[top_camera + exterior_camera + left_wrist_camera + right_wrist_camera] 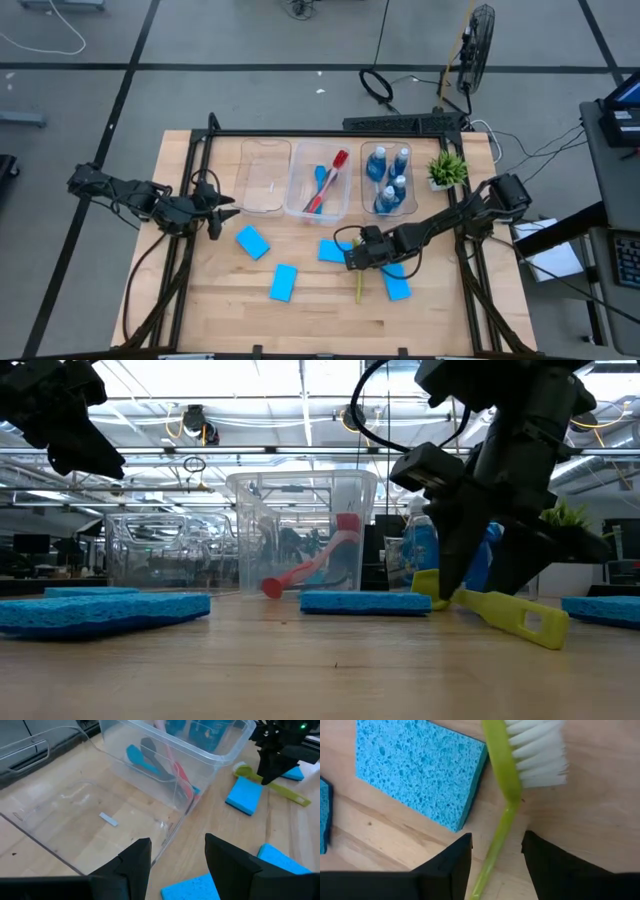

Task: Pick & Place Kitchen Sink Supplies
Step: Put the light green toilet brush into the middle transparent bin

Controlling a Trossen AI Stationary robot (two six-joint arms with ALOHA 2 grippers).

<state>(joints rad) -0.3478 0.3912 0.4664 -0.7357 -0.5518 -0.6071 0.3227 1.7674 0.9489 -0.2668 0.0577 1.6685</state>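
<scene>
Straddling the slim yellow-green long-handled brush (501, 800) with parted fingers, the right gripper (357, 254) sits low at centre-right of the high view, beside a flat bright-blue sponge (420, 767). Left gripper (222, 210), fingers spread, holds nothing at middle-left.

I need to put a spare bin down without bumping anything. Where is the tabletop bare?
The wooden table is bare along its near edge, below the flat blue sponges, and at the near right corner. It is crowded mid-table, where the right gripper straddles the yellow-green brush, and along the row of clear plastic bins.
</scene>
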